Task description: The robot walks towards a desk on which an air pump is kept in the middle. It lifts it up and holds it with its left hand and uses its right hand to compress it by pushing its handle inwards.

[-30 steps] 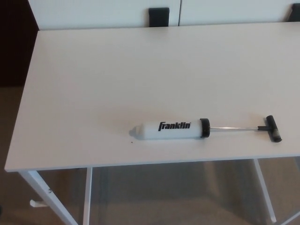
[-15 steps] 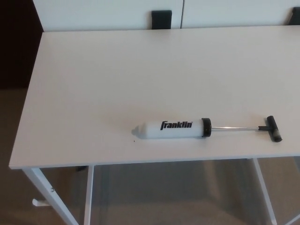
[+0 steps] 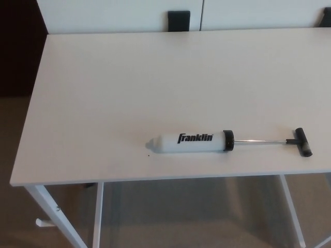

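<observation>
A white air pump (image 3: 189, 142) with black "Franklin" lettering lies flat on the white desk (image 3: 155, 77), close to the front edge. Its nozzle end points left. A black collar (image 3: 228, 140) caps the right end of the barrel. From it a thin metal rod (image 3: 258, 141) is drawn out to the right and ends in a black T-handle (image 3: 302, 142). Neither of my hands nor any part of my arms shows in the head view.
The desk's front edge (image 3: 170, 178) runs across the lower picture, with white legs (image 3: 95, 217) and beige floor below. Two black brackets (image 3: 178, 20) sit at the desk's far edge against a white wall. A dark area lies at far left.
The whole picture has shifted slightly right and down compared with one second ago, so the camera has moved. The pump lies unchanged on the desk.
</observation>
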You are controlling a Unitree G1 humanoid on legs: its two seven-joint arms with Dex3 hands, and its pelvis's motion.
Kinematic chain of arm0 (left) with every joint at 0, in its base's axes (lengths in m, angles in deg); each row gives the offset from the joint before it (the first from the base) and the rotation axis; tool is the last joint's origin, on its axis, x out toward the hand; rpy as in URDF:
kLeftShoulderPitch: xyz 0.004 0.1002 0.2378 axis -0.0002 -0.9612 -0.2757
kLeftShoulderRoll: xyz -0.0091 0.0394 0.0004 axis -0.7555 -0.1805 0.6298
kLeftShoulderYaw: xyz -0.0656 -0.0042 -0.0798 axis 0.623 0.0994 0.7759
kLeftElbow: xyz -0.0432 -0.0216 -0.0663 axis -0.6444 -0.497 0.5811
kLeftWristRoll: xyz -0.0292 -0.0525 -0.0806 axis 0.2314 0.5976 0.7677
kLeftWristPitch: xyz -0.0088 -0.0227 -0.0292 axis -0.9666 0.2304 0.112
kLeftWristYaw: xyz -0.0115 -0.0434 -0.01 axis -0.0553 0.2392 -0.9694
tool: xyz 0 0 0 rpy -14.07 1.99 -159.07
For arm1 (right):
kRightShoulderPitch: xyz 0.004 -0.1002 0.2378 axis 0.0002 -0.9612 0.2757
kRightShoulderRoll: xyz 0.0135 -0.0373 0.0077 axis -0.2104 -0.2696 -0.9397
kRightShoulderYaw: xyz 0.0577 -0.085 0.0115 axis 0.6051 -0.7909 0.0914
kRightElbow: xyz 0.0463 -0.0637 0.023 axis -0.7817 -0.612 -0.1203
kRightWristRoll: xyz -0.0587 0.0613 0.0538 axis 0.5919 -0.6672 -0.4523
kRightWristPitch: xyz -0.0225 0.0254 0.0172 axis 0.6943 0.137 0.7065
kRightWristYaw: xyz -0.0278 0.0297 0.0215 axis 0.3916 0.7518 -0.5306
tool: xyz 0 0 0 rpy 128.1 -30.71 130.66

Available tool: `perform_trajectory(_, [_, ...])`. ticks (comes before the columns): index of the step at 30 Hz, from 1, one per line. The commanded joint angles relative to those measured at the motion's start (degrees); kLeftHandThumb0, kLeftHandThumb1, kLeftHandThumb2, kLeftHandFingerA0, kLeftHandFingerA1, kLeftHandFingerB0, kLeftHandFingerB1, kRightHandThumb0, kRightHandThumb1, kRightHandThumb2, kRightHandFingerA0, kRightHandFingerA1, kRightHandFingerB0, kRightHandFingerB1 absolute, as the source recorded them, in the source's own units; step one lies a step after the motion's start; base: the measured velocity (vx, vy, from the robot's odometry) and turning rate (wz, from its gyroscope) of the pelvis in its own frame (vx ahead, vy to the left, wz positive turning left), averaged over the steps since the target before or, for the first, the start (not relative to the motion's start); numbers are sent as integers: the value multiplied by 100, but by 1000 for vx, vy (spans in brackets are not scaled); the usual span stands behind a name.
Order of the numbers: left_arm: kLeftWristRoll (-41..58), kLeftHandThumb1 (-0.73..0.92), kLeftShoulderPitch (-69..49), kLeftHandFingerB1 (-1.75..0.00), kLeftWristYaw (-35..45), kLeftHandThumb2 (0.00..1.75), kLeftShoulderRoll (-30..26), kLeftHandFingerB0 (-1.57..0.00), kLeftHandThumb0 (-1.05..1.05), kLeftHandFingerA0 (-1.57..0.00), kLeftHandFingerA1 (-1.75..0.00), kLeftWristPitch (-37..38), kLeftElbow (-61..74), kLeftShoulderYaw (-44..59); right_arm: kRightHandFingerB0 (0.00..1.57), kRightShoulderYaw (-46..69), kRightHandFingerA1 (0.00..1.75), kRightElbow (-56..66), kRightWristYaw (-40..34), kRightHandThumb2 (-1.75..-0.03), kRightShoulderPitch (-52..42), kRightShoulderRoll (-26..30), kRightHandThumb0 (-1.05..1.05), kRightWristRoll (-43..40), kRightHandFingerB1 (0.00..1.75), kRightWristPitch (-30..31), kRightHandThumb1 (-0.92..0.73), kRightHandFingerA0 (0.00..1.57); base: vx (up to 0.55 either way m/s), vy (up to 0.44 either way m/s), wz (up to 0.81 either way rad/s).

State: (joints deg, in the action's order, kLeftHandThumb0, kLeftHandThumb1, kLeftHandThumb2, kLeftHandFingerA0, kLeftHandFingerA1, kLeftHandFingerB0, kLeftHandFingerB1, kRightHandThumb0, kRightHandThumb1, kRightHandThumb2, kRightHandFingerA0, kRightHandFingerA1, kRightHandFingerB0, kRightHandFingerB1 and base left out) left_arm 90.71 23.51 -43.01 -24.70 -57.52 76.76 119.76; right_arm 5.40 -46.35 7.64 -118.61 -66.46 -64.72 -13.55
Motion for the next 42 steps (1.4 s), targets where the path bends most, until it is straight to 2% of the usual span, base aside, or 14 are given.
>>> perform_trajectory(1, [-2464,46,5032,-35,254,70,-2147,-14,-54,-24,-42,-1404,1907,-4589,65,-843,51,502,189,-59,-540,-929,-39,56,44,-623,-59,91,0,0,0])
perform_trajectory(2, [-2946,43,5295,-36,454,69,-1831,-14,-53,-32,-45,-1405,1725,-5181,65,-928,51,137,224,-59,-463,-954,-37,249,44,-794,-59,88,0,0,0])
perform_trajectory(3, [-2946,43,5295,-36,454,69,-1831,-14,-53,-32,-45,-1405,1725,-5181,65,-928,51,137,224,-59,-463,-954,-37,249,44,-794,-59,88,0,0,0])
perform_trajectory(5, [-3656,42,5589,-35,633,68,-1334,-16,-52,-33,-45,-1282,1370,-5968,65,-1038,50,-354,282,-59,-346,-952,-37,514,44,-1054,-59,88,0,0,0])
perform_trajectory(7, [-4672,42,5762,-36,746,69,-629,-15,-55,-35,-45,-803,595,-6785,66,-1161,49,-602,255,-59,-344,-931,-36,776,43,-1139,-59,88,4,-2,7])
perform_trajectory(8, [-4672,42,5762,-36,746,69,-629,-15,-55,-35,-45,-803,595,-6785,66,-1161,49,-602,255,-59,-344,-931,-36,776,43,-1139,-59,88,0,0,0])
perform_trajectory(9, [-4924,52,5834,-27,784,57,-428,-18,-49,-39,-37,-680,313,-7041,65,-1195,50,-665,250,-59,-346,-918,-35,837,44,-1154,-59,86,0,0,0])
perform_trajectory(12, [-5259,56,5982,-26,901,57,-219,-14,-57,-36,-34,-610,-135,-7504,65,-1212,51,-785,283,-60,-334,-886,-39,854,44,-1226,-58,87,0,0,0])
perform_trajectory(13, [-5524,44,6081,-34,1032,75,-58,-8,-64,-27,-46,-619,-502,-7875,65,-1220,51,-775,287,-60,-362,-898,-38,836,44,-1215,-58,88,0,0,0])
perform_trajectory(18, [-6112,44,6275,-34,1192,74,263,-8,-62,-26,-45,-687,-1392,-8769,65,-1270,49,-714,248,-59,-482,-924,-35,854,43,-1154,-62,86,0,0,0])
perform_trajectory(28, [-6509,44,6241,-35,1063,71,436,-9,-61,-20,-43,-487,-2670,-9570,67,-1306,49,-646,243,-59,-504,-886,-33,774,43,-1058,-62,88,0,0,0])
perform_trajectory(40, [-7068,44,6146,-32,1216,77,-64,-5,-68,-17,-43,-60,-2912,-10267,65,-1340,49,-710,249,-59,-506,-834,-34,824,43,-1157,-62,86,0,0,0])
perform_trajectory(41, [-7090,29,6137,-48,1235,89,-104,0,-35,0,-48,-31,-2898,-10316,65,-1348,49,-694,246,-59,-512,-836,-34,826,43,-1155,-62,87,0,0,0])
perform_trajectory(42, [-7094,29,6145,-48,1240,89,-130,0,-35,0,-48,-24,-2894,-10365,65,-1354,49,-684,243,-59,-517,-836,-34,826,43,-1154,-62,87,0,0,0])
